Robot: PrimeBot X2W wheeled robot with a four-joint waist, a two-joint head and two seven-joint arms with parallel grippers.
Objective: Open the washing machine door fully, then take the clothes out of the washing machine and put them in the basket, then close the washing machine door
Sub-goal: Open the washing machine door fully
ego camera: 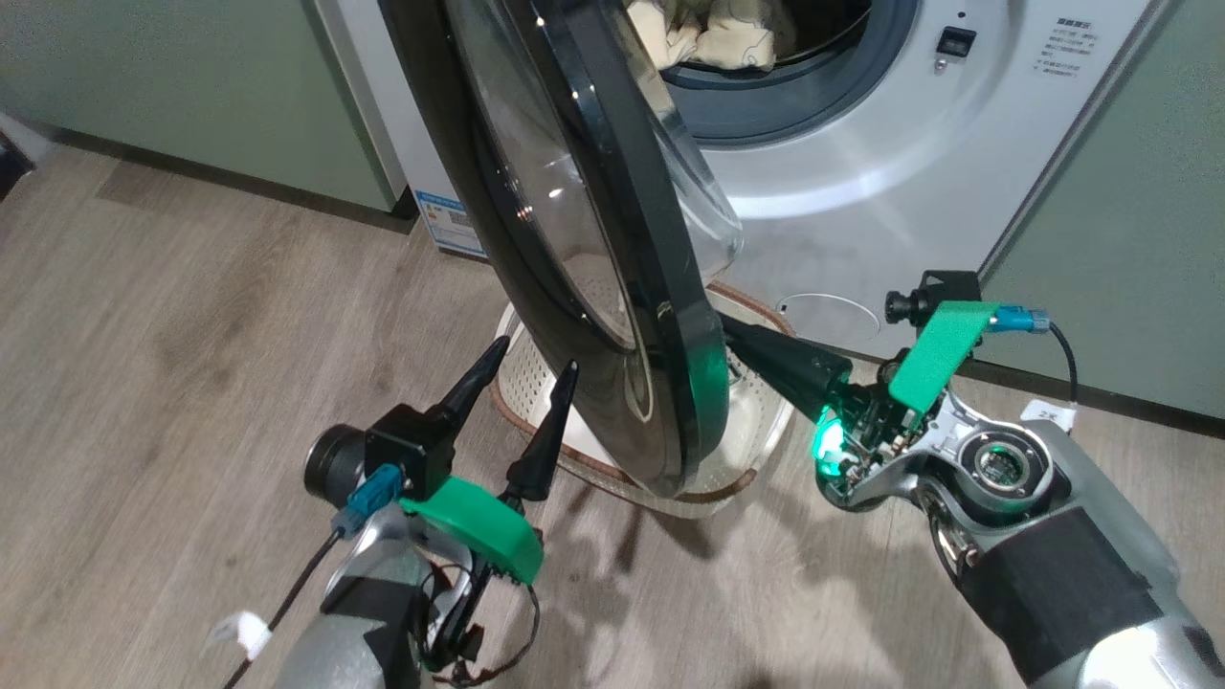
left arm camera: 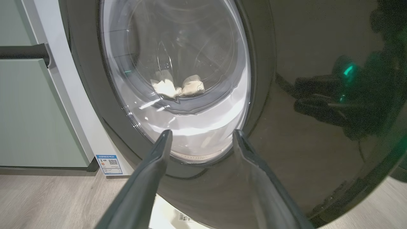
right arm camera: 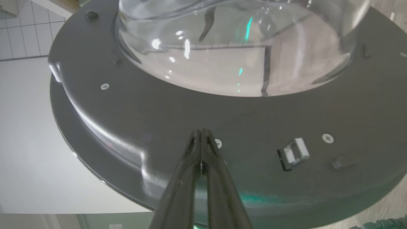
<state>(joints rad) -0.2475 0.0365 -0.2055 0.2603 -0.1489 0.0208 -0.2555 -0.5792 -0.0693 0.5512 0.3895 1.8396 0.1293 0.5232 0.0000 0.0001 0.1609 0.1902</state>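
Head view: left gripper [ego camera: 537, 354], 7 o'clock, jaws wide, empty; right gripper [ego camera: 737, 333], 4 o'clock, jaws together, touching the washing machine door [ego camera: 670, 316].

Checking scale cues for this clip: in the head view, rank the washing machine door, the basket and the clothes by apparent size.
1. washing machine door, nearest the camera.
2. basket, partly hidden behind the door.
3. clothes, cut off at the top edge, so true size unsure.
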